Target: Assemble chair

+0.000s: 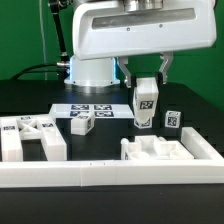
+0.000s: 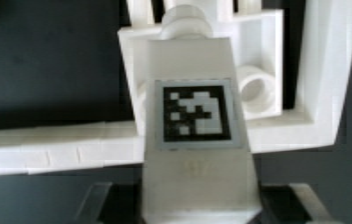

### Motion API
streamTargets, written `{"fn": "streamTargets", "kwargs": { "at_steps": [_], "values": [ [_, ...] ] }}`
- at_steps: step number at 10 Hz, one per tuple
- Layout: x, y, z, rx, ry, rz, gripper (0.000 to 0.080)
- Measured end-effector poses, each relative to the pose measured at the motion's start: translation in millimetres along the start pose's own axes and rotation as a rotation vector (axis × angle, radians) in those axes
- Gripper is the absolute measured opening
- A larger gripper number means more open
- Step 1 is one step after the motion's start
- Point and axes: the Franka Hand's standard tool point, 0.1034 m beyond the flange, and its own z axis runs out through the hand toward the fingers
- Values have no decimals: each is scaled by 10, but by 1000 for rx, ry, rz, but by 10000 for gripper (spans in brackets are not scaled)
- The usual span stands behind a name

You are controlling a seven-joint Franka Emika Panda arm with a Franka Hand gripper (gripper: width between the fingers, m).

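Gripper (image 1: 146,84) is seen clamped on one tagged post (image 1: 146,104); seat slab (image 1: 158,150) and remaining pieces (image 1: 30,136) are left unjoined, so assembly is judged barely begun.

Glossy white arm casing (image 1: 140,30), rounded corners, bluish-white column (image 1: 90,68) behind, dark-fingered pincer (image 1: 146,80)
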Motion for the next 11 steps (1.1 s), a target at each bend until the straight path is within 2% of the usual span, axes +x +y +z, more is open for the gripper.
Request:
{"fn": "streamTargets", "kwargs": {
  "at_steps": [1,3,5,6,7,10,11],
  "values": [
    [38,24,16,-13,104,-1,288],
    [40,37,38,-25,209,-5,288],
    [50,-96,29,-17,210,-17,288],
    [55,-236,38,-7,213,-14,288],
    [53,-310,42,-5,215,-28,288],
    [70,-284,48,-10,256,-29,289],
    [111,-285,30,-14,331,-31,289]
  ]
}}
